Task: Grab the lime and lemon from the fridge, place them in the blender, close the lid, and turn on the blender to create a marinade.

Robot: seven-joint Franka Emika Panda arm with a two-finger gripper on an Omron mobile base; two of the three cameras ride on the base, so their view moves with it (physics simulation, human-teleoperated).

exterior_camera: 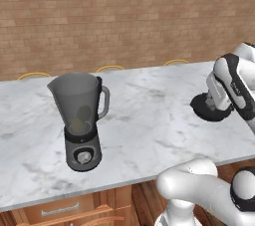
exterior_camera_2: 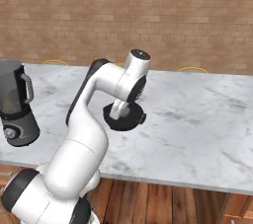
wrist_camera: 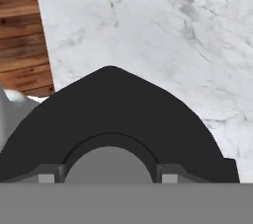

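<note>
The tool (wrist_camera: 104,178) sits low over the black lid (wrist_camera: 118,119), its tips around the grey cap, ready to pinch, then carry it to the blender (exterior_camera: 79,120).

A white marble counter (exterior_camera: 149,120) runs before a brown brick wall (exterior_camera: 124,16), with wood flooring (exterior_camera_2: 163,201) below.
</note>
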